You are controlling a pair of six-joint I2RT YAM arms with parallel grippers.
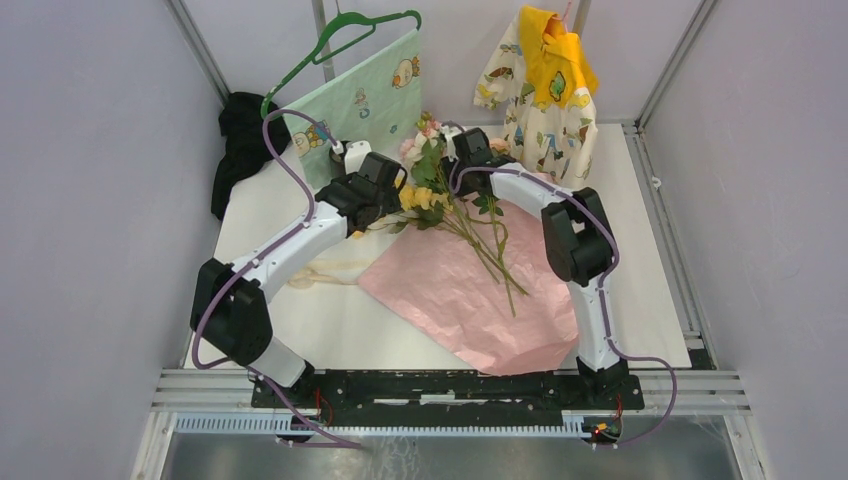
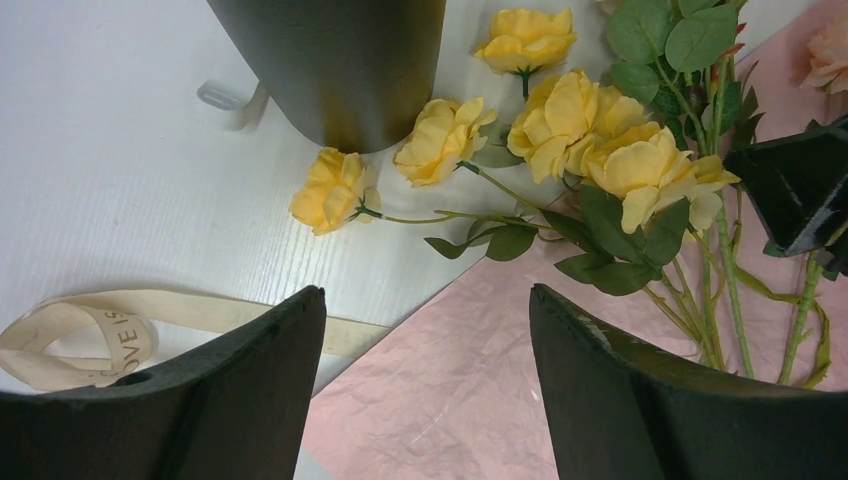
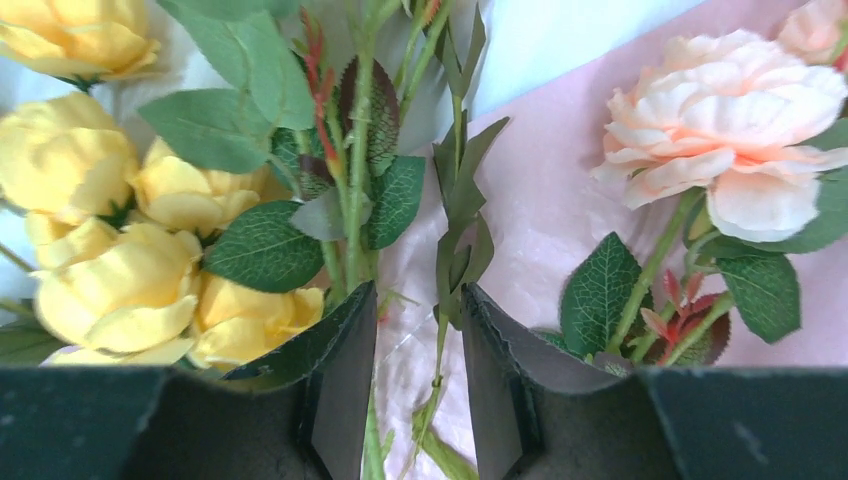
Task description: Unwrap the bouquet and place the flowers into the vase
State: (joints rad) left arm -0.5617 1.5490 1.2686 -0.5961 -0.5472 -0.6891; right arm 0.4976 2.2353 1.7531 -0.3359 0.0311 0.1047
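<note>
Lettering on the beige ribbon shows "OVE IS" in dark capitals; the letter before it is too folded to tell. The ribbon lies loose in a loop on the white surface, left of the pink paper. A black cloth sits at the far left corner, and a cartoon-printed green sheet hangs on a hanger behind the left arm.

Bare surface lies open around the ribbon and in front of the left arm. The paper's near corner comes close to the front rail, and a strip of bare surface runs along the right edge.

The left fingers stand wide apart and hold nothing, with ribbon, surface and paper below them. Just beyond them the black vase stands on the surface, a yellow rose head just beside its base.

The flowers lie unwrapped in the middle, heads toward the back, stems slanting over the paper toward the near right. The right fingers are partly open among the leaves, and one thin green stem hangs in the gap, not pinched. A yellow and white child's garment hangs at the back right.
</note>
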